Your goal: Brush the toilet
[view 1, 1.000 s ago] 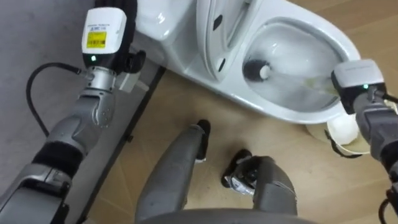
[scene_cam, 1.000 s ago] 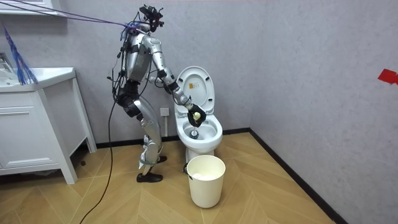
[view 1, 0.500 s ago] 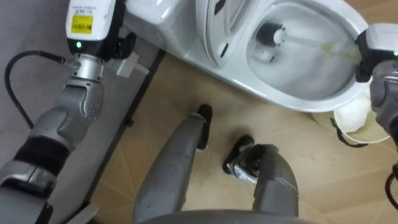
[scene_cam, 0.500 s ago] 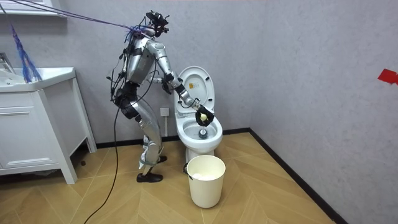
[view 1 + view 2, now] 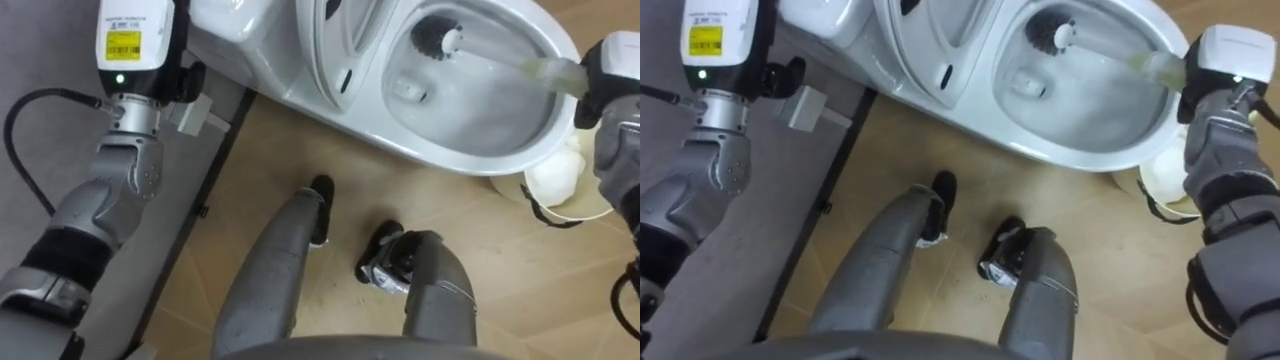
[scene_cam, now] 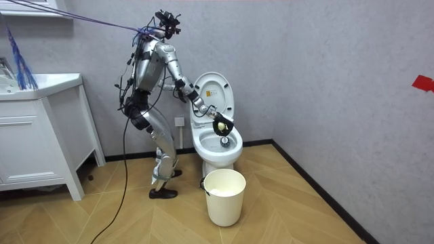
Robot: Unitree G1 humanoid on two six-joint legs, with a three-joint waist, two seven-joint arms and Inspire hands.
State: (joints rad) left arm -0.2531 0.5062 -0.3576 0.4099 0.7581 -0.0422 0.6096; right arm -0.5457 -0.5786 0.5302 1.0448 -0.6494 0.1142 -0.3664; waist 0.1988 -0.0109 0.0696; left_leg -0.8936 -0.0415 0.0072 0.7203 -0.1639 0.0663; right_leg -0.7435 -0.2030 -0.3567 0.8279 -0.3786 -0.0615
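The toilet (image 5: 480, 160) has its lid up and the scrubbing looks partway done. More of the bowl is left, then putting the brush away. The brush (image 5: 436, 36) head rubs the bowl wall at 12 o'clock, and a second ago it sat lower, by the hole. The right hand (image 6: 220, 126) grips its handle
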